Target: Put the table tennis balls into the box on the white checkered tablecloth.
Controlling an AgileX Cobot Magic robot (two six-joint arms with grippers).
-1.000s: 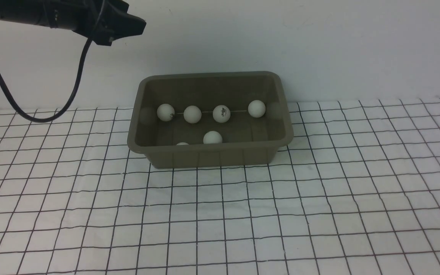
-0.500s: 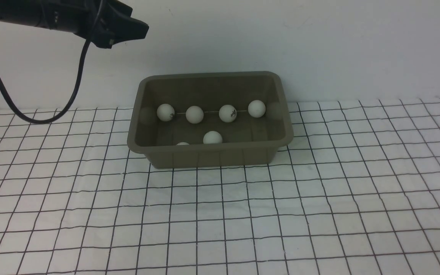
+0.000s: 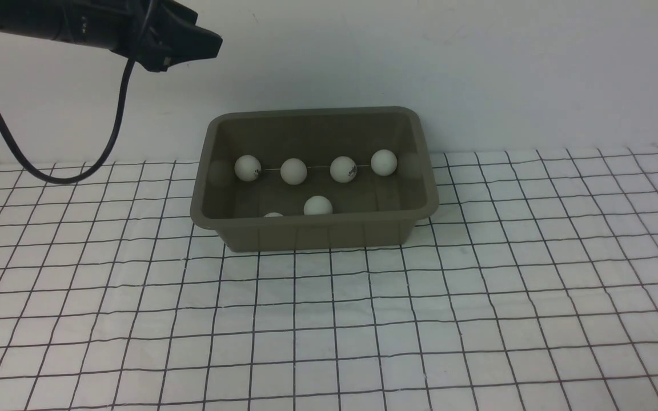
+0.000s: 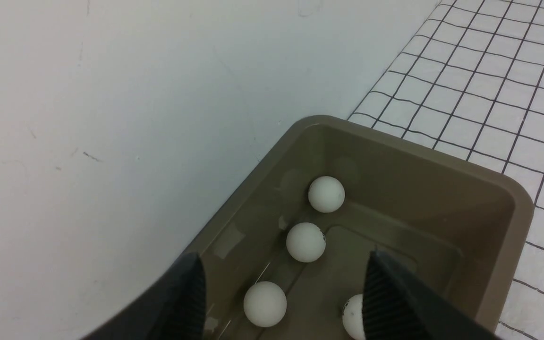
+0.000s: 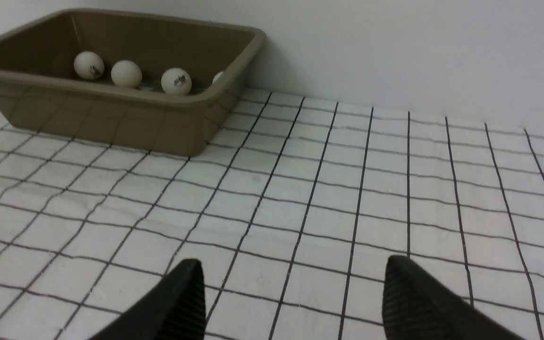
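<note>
The olive-grey box (image 3: 312, 224) stands on the white checkered tablecloth (image 3: 363, 319) near the back wall. Several table tennis balls lie inside it: a row along its far wall, such as one ball (image 3: 247, 168) and another (image 3: 384, 162), and one nearer (image 3: 318, 205). My left gripper (image 3: 206, 44) hangs high above and left of the box. In the left wrist view the left gripper (image 4: 284, 257) is open and empty, with the box (image 4: 513, 226) and a ball (image 4: 326, 194) below. My right gripper (image 5: 293, 262) is open and empty over bare cloth, away from the box (image 5: 111, 118).
A plain white wall (image 3: 477, 68) rises right behind the box. The left arm's black cable (image 3: 15, 148) loops down at the far left. The cloth (image 5: 347, 189) is slightly wrinkled.
The two middle balls of the back row have rolled a little to the right. A dark bit of the right gripper at the front view's lower right corner has gone out of view.
</note>
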